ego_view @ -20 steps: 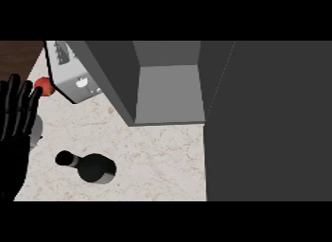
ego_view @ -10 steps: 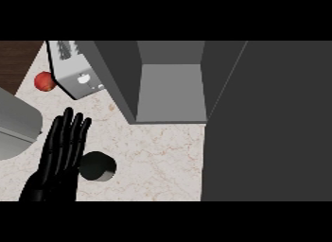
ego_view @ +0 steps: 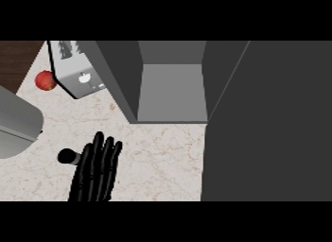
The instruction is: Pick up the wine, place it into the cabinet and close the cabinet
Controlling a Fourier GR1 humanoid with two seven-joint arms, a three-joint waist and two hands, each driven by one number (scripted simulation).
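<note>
- Pale marbled tabletop (ego_view: 161, 156) carries an open grey cabinet (ego_view: 170, 90) at 12 o'clock, with its dark door (ego_view: 280, 123) at 3 o'clock.
- Left hand (ego_view: 95, 172) sits at 7 o'clock, fingers straight and side by side, pointing to 12 o'clock and clasping nothing.
- Wine (ego_view: 68, 156) is mostly hidden by the hand; one dark end shows at the hand's 9 o'clock.

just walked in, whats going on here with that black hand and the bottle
The left robot hand lies stretched out, fingers straight, over the wine bottle on the counter. It hides most of the bottle; only one end pokes out at the hand's left. The fingers are not curled round it yet. The cabinet behind stands open, its door swung out at the right, and the bottle is not inside it.
</note>
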